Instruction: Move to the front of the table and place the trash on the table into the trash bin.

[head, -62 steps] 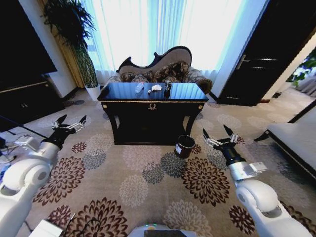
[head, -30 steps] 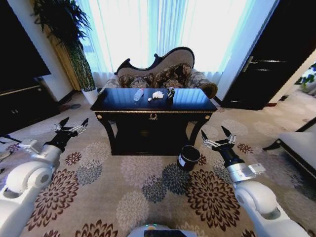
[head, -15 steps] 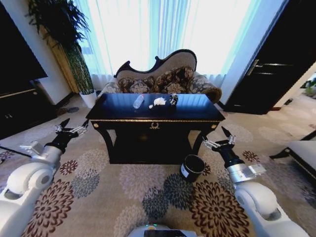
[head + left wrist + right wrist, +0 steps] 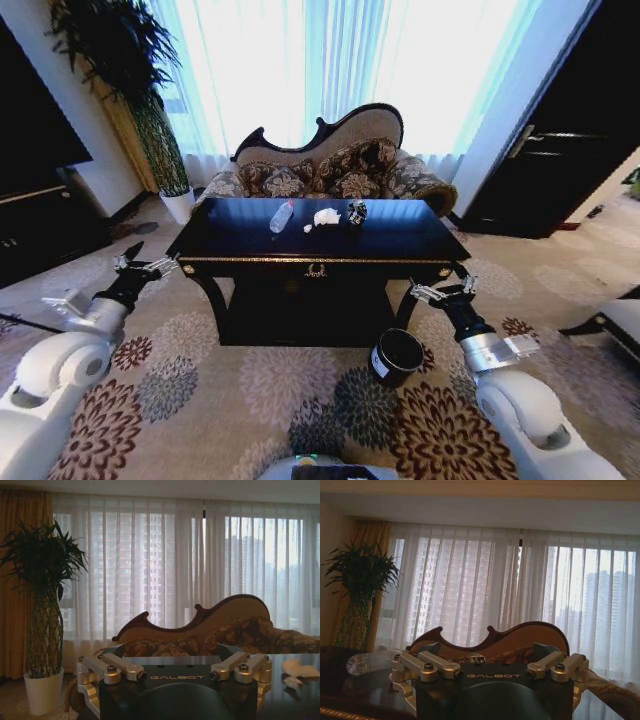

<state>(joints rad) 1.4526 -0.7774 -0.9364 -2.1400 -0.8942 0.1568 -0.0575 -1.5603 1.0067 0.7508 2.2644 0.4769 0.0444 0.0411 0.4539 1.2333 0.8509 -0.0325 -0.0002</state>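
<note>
Claws (image 4: 143, 262) (image 4: 441, 290) both spread wide, empty, flanking table (image 4: 310, 238).

The right gripper (image 4: 496, 672) has its fingers (image 4: 422, 666) spread wide above the dark bench (image 4: 365, 697), where a clear bottle (image 4: 367, 662) lies before a curved sofa (image 4: 490, 640).

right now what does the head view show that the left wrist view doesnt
Head view alone: the trash bin on the carpet by the table's right leg, both open grippers, left and right, plus the clear bottle and dark wrapper. Left wrist view alone: tall buildings through the curtains. Both: the table, white tissue, sofa and potted plant.
</note>
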